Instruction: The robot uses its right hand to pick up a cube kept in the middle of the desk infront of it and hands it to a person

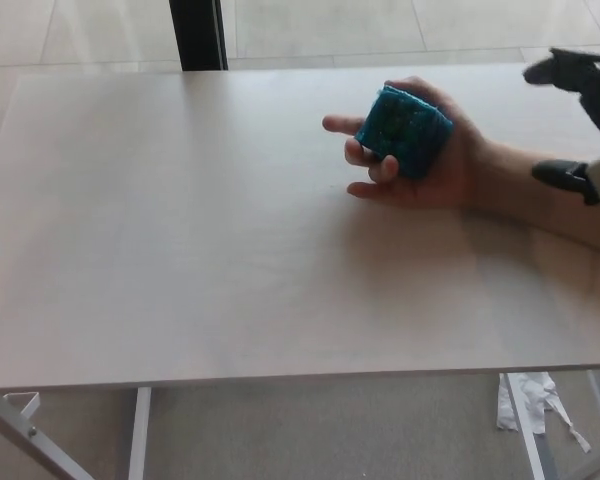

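A teal cube (406,130) rests in a person's upturned hand (450,170), which is held above the pale desk (180,250) right of centre, fingers curled around the cube. The person's forearm runs off to the right. My right hand (585,80) shows only at the right edge, clear of the cube. Two of its black fingers (565,177) are spread apart with nothing between them, so it is open. My left hand is out of the picture.
A black post (195,35) stands behind the desk's far edge. Crumpled white paper (535,400) lies on the floor under the front right corner. A metal desk leg (25,425) shows at the lower left.
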